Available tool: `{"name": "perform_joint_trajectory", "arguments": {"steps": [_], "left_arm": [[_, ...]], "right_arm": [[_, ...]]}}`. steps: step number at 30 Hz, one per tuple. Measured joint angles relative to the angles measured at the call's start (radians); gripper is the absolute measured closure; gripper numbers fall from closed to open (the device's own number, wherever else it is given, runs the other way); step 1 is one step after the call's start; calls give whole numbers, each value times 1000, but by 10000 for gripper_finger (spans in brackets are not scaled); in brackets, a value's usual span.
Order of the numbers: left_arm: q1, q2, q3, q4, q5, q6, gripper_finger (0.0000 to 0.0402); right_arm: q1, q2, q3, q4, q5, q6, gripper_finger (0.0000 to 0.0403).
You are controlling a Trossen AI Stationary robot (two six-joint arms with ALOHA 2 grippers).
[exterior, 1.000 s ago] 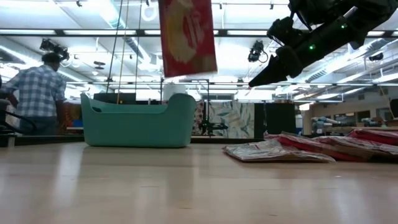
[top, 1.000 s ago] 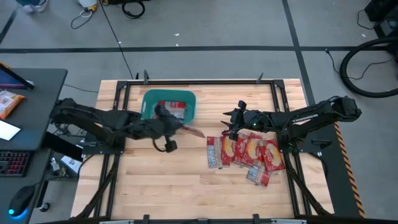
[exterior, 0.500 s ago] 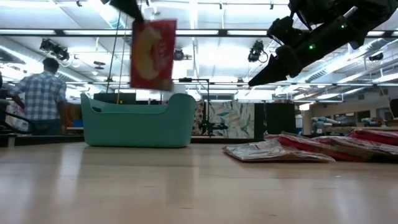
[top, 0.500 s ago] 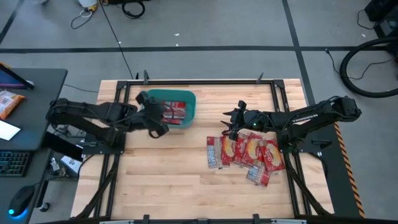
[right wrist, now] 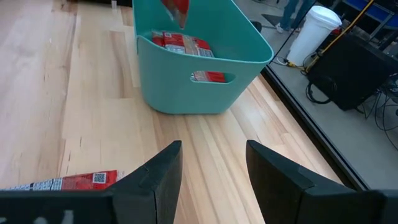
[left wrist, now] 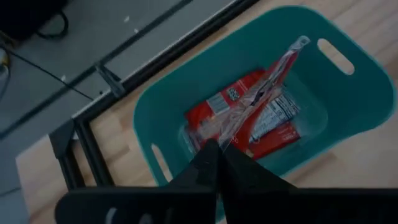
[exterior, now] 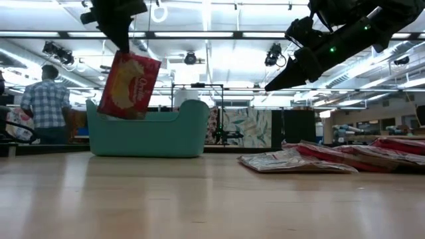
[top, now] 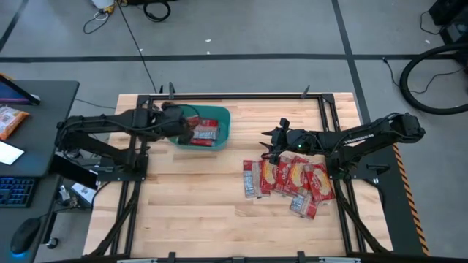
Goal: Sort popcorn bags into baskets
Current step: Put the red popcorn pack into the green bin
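The left hand is clenched on the top edge of one popcorn bag, which hangs tilted under it, partly below the rim of the teal basket. More bags lie flat inside. The right hand, with fingers spread and empty, hovers over bare tabletop, with the pile of bags just beside it.

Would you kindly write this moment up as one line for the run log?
left hand: holds popcorn bag over teal basket | right hand: open, waiting above the table | basket: bags inside | pile of bags: on the table
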State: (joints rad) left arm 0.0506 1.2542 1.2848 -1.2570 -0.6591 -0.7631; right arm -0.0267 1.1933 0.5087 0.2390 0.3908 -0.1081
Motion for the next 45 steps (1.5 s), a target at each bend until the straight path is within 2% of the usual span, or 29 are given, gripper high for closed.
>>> {"name": "perform_joint_trajectory", "arguments": {"steps": [10,18,25,29,40,45], "left_arm": [[151,82,0,25,148,17,390],[219,140,1,98,166,117,389],[258,178,2,143,160,89,393],[267,177,2,180,201,116,389],[342,173,1,129,135,147,391],[364,171,59,57,108,148,390]], "right_arm": [[1,0,0,-1,0,0,220],[1,0,0,1,-21,-3,220],[1,0,0,0,-22,-7,220],[1,0,0,-1,-23,-7,220],[1,0,0,0,-26,-7,220],[1,0,0,0,-26,-10,220]]}}
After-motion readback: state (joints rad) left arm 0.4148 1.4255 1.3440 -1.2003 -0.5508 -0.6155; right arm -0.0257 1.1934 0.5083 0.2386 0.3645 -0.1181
